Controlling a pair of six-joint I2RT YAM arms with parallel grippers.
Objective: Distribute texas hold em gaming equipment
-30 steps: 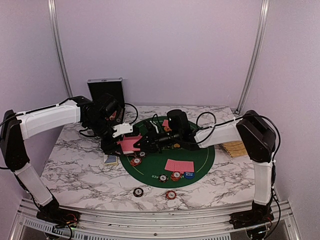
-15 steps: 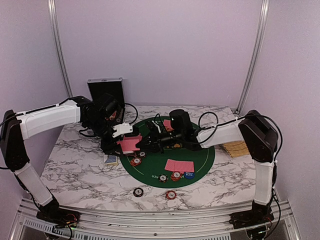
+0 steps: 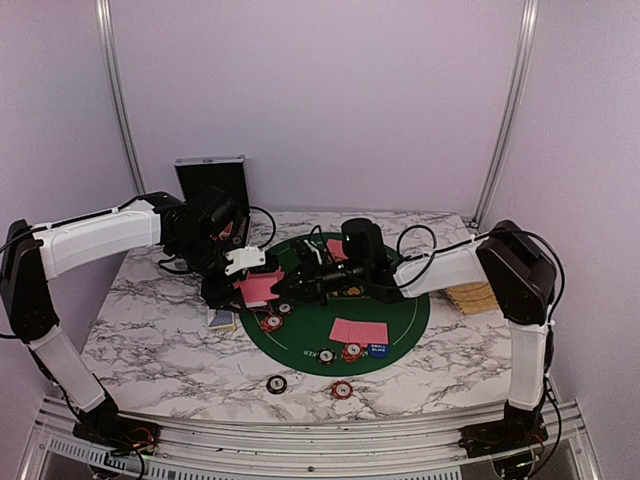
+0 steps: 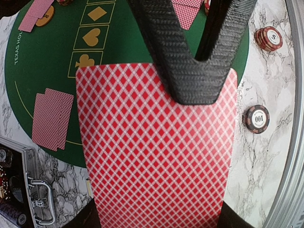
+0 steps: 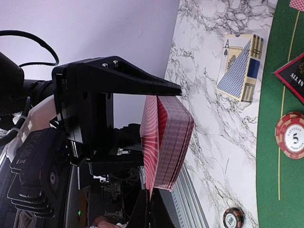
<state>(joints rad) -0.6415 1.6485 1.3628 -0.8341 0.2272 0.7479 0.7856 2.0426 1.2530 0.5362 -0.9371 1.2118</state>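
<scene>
Right gripper [image 3: 284, 289] has closed — jaws pinch the top card [image 5: 151, 142] of the deck [image 4: 156, 161]. Left gripper [image 3: 248, 283] clamps that deck — above the mat [image 3: 400, 320].

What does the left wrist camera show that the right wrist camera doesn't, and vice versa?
Left wrist only: the red-backed deck seen flat-on, the right tool lying across it, suit symbols on the green mat, a dealt pair of cards, the black case. Right wrist only: the left tool clamping that deck edge-on, the blue card box, the triangular all-in marker. Both: the deck and a black 100 chip lying off the mat.
</scene>
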